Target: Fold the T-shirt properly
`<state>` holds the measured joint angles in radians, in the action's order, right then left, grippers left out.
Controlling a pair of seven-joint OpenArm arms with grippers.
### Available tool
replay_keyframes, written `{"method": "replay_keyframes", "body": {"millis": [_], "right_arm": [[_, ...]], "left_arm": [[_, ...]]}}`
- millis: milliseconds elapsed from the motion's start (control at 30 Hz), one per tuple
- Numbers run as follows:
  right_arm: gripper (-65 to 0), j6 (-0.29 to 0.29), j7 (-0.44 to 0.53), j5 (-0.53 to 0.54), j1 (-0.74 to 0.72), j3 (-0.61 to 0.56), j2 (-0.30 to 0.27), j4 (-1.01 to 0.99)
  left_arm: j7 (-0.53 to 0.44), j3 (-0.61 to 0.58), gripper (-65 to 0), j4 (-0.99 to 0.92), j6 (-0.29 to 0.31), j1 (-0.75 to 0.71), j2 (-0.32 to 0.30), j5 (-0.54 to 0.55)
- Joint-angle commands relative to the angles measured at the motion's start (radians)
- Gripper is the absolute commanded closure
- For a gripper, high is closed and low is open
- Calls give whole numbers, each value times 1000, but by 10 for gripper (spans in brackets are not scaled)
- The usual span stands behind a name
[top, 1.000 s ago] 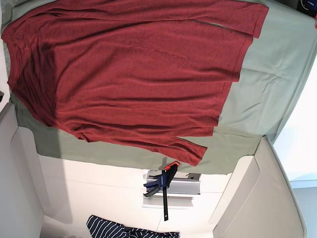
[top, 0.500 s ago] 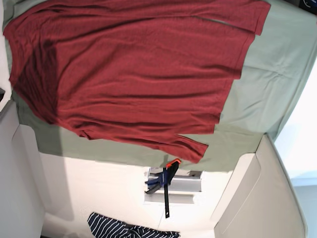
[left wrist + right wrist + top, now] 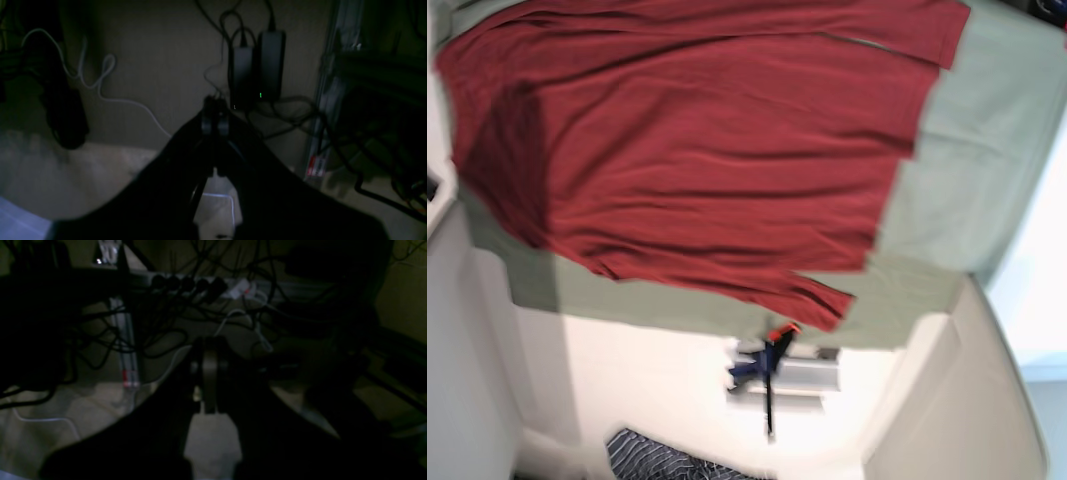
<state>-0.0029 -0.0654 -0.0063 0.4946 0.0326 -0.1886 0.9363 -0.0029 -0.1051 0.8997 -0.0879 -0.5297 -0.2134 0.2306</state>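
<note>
Red T-shirt point(image 3: 697, 150) blurred, top edge cut off, left jaws and right jaws dim, pressed together

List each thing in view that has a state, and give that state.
T-shirt, spread out, not yet folded.
green cloth, spread under the T-shirt.
left gripper, shut, holding nothing.
right gripper, shut, holding nothing.
striped garment, crumpled.
power adapter, green light lit.
</note>
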Motion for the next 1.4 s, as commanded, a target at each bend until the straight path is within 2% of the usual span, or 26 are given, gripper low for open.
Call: {"method": "replay_keyframes", "body": {"millis": [0,100,167,300,433,500,700,767,867,967,1067,1200,1367], "right_arm": [[0,21,17,14,43,2,-16,57],[0,37,17,41,153,2,-33,215],[0,36,17,40,227,2,-39,332],[0,36,21,40,368,5,-44,569],[0,35,21,40,507,5,-44,818],[0,36,20,38,568,5,-44,942],[0,35,9,-45,695,5,-43,1265],[0,32,-18,-104,707,5,-44,1357],[0,32,-85,-220,708,5,-44,1420],[0,13,-112,-370,706,5,-44,1420],[0,-2,-134,-518,676,5,-66,1420],[0,-2,-215,-689,630,5,-142,1420],[0,-1,-224,-893,615,5,-262,1420]], "left_arm": [[-19,28,0,53,10,-44,-3,-2],[-19,105,0,200,74,-153,-3,-2],[-19,142,0,299,97,-219,-4,-1],[2,185,0,499,103,-341,-9,31],[95,194,0,735,104,-474,-23,42],[111,196,0,855,111,-539,-23,42],[144,196,0,1157,216,-681,-23,42],[193,201,0,1232,255,-697,-23,42],[271,217,0,1309,346,-698,-23,43],[289,246,0,1341,461,-697,-26,43],[293,269,0,1341,558,-674,-61,37],[319,283,0,1341,571,-632,-125,-56],[344,283,0,1341,571,-575,-197,-252]]}}
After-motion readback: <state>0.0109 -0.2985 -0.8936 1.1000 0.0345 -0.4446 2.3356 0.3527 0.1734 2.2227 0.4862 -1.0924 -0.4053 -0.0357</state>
